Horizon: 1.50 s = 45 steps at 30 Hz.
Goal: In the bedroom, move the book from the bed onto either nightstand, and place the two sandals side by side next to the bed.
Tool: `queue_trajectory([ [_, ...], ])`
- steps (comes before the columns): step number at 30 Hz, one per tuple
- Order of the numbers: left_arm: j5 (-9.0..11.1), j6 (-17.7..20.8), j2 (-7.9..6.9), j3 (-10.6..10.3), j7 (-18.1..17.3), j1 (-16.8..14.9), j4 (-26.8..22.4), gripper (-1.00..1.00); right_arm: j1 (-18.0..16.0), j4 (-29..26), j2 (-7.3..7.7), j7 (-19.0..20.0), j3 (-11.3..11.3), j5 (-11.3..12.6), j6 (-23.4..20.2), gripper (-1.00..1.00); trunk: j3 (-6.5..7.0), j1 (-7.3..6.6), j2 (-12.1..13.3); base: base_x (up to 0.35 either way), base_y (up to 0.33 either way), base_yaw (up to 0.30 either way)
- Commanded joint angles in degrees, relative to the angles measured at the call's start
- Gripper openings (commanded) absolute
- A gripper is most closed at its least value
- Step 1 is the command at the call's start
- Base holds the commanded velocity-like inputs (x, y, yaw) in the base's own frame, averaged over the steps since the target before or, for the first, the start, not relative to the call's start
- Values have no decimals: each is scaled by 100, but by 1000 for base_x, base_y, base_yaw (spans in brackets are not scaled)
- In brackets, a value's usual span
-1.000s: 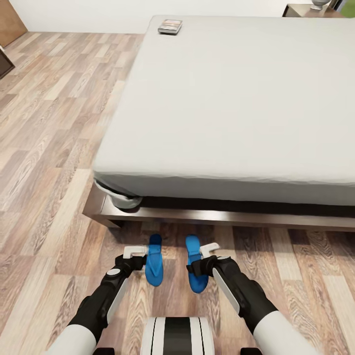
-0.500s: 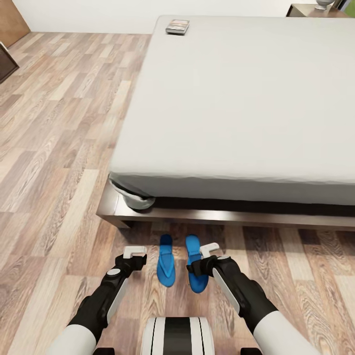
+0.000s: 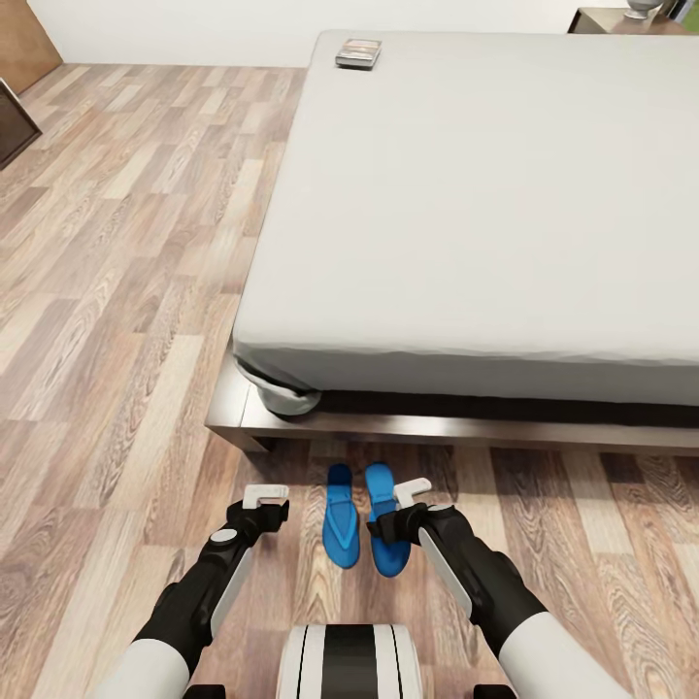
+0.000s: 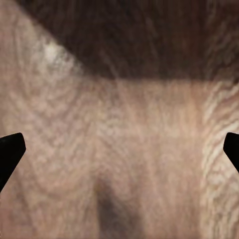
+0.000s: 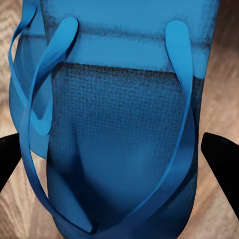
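In the head view my right gripper (image 3: pixel 400 512) is shut on a blue sandal (image 3: pixel 384 524), holding it just above the wood floor in front of the bed (image 3: pixel 485 194). The right wrist view has that sandal (image 5: pixel 124 129) spanning the gap between my two fingers. The other blue sandal (image 3: pixel 342 515) lies on the floor close beside it, heel toward the bed. My left gripper (image 3: pixel 264 503) hangs open over bare floor left of the sandals, with nothing between its fingers. The book (image 3: pixel 358 52) lies on the far left corner of the mattress.
The bed's dark wooden frame (image 3: pixel 291 419) juts out at floor level just beyond the sandals. A nightstand (image 3: pixel 602 19) with a grey object on it stands at the far right corner. A brown door (image 3: pixel 24 39) and dark cabinet (image 3: pixel 12 131) are at the left.
The whole view has shifted right, so the camera has moved. The held sandal kept its place at my right gripper, and the sandal on the floor now lies closer beside it.
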<state>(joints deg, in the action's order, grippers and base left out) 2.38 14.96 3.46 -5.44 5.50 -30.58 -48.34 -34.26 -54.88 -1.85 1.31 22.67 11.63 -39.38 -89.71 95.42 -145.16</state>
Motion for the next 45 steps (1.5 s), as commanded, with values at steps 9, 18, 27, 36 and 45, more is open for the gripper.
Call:
queue_trajectory([
  [9,25,17,-3,-20,41,-1,-12,100,0,-6,1,10,1,-4,-26,-100,-3,-1,-1,3,6,0],
  [18,34,46,-3,-19,39,-1,-42,100,-2,-7,-4,10,5,-3,-26,-100,-3,-1,-1,0,0,0],
  [27,34,50,-3,-19,39,5,-48,100,-2,-6,-16,2,6,-3,-26,-100,-70,7,-5,0,0,0],
  [36,34,51,-2,-21,39,8,-57,100,-8,2,-41,-46,-6,9,-25,-100,-92,10,-7,0,0,0],
  [45,34,51,0,-23,39,8,-64,100,-133,12,-33,-69,-16,-1,-33,-100,-203,22,-13,0,0,0],
])
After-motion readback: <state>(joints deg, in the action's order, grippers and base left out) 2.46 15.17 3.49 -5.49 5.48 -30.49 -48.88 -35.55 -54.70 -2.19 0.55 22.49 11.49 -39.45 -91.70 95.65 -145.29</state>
